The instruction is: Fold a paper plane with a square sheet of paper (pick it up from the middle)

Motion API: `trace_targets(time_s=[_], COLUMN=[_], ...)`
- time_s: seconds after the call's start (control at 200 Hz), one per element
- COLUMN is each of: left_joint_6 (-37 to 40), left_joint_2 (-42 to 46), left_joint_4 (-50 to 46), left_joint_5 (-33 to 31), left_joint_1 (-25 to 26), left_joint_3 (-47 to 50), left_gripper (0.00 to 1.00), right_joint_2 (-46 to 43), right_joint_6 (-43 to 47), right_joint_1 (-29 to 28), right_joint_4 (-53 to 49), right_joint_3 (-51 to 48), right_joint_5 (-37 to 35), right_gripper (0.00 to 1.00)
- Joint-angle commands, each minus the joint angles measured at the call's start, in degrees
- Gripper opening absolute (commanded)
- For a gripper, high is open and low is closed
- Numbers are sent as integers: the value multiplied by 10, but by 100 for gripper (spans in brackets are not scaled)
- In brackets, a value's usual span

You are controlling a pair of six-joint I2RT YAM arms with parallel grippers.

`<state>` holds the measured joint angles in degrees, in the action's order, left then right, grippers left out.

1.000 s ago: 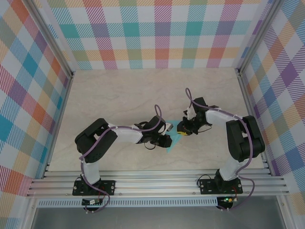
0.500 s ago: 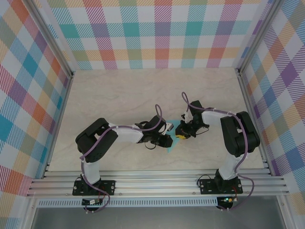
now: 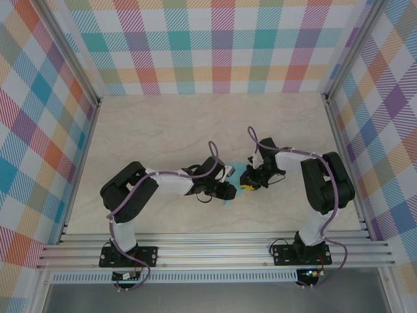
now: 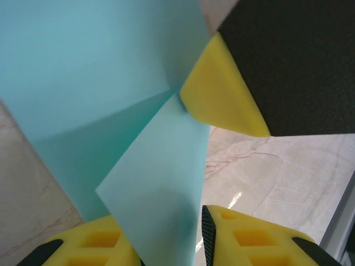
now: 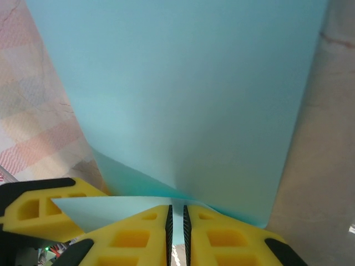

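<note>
1 cyan sheet of paper [image 3: 234,172], partly folded, sits between 2 grippers near the middle of the table [image 3: 163,124]. Both arms reach inward with bent elbows. The right gripper [image 5: 177,213] pinches the sheet's creased edge. The left gripper [image 4: 172,235] has its fingers parted around a flap. In the top view the grippers hide most of the sheet.

Cyan paper [image 5: 183,100], yellow jaws, marbled beige table [image 3: 195,124]

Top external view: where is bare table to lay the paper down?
Bare: the table along the back wall, and its near strip by the front rail. Crowded: centre, where both jaws meet at the paper.
</note>
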<state>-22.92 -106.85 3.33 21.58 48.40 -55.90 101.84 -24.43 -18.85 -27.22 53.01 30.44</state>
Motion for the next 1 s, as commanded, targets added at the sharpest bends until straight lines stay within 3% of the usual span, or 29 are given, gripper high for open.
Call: trace_targets(time_s=[0.0, 0.055, 0.555, 0.665, 0.83, 0.995], left_joint_6=[-10, -14, -30, -34, -39, -40], left_joint_2=[18, 17, 33, 29, 20, 16], left_joint_4=[1, 6, 11, 20, 22, 23], left_joint_5=[-23, -20, -29, -26, -22, -19], left_joint_1=[-12, -14, -26, -30, -32, -35], left_joint_3=[12, 12, 13, 10, 1, -3], left_gripper=[34, 39, 44, 42, 30, 29], right_joint_2=[6, 7, 12, 11, 10, 7], right_joint_6=[12, 13, 15, 16, 18, 19], right_joint_1=[0, 0, 0, 0, 0, 0], right_joint_4=[-9, -10, -13, -14, -18, -21], right_joint_3=[5, 6, 15, 16, 20, 20], right_joint_5=[-5, -6, -3, -3, -3, -6], right_gripper=[16, 16, 16, 16, 16, 16])
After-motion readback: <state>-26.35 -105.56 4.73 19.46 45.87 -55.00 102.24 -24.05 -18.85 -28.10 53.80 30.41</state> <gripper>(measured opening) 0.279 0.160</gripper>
